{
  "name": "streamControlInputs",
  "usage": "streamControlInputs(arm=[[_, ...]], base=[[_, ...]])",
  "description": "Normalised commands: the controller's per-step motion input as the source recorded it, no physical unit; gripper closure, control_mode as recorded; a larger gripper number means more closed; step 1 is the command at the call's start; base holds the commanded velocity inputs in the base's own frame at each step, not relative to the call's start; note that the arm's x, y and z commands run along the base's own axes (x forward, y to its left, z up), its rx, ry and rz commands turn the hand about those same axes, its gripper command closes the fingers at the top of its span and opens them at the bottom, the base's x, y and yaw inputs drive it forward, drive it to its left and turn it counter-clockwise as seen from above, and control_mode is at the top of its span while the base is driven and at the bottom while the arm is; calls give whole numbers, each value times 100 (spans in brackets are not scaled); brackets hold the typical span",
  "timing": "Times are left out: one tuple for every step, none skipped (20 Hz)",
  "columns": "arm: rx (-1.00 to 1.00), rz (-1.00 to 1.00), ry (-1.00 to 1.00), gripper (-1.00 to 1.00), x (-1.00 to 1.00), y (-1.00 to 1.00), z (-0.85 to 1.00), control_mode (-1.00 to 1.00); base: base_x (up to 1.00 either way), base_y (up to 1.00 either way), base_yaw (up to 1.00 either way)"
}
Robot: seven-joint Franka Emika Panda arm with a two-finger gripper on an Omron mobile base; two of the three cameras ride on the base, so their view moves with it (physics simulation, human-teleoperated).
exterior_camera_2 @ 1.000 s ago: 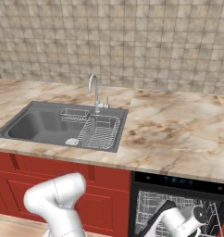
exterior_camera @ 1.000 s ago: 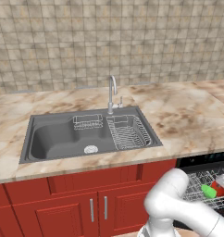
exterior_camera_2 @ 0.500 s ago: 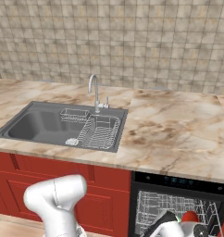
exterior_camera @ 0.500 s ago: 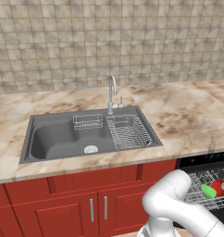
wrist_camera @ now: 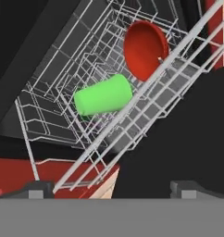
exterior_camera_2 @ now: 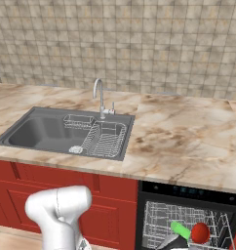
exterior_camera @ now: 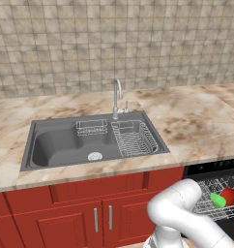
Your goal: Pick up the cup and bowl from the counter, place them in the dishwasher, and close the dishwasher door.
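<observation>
cup (wrist_camera: 103,96) and bowl (wrist_camera: 145,50) both lie in the white rack (wrist_camera: 86,115) of the open dishwasher (exterior_camera_2: 188,219) (cup on its side, just beside the bowl), jaws spread wide holding nothing, so only the dishwasher door (wrist_camera: 188,139) looks left to shut.

The white wire rack (wrist_camera: 146,102) inside the dishwasher (exterior_camera_2: 188,215) holds two things. The green cup (wrist_camera: 103,96) lies on its side on the rack. The red bowl (wrist_camera: 145,49) stands on its edge just beside the cup.
</observation>
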Motion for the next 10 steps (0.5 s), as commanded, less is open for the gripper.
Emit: streamControlInputs(arm=[[5,0,-13,-100,-43,0,0,-100],[5,0,-14,-100,-44,0,0,-100],[4,0,-13,-100,-44,0,4,-100],[3,0,-15,-100,-47,0,6,-100],[3,0,-15,-100,-49,0,5,-100],[3,0,-14,-100,-48,-1,4,-100],[2,0,-13,-100,-38,-1,1,-100],[2,0,-13,-100,-34,0,0,-100],[1,0,-13,-100,-33,-1,0,-100],[1,0,-13,-100,-28,0,0,-100]], base=[[0,0,0],[0,0,0],[0,0,0],[0,0,0],[0,0,0],[0,0,0],[0,0,0],[0,0,0],[0,0,0],[0,0,0]])
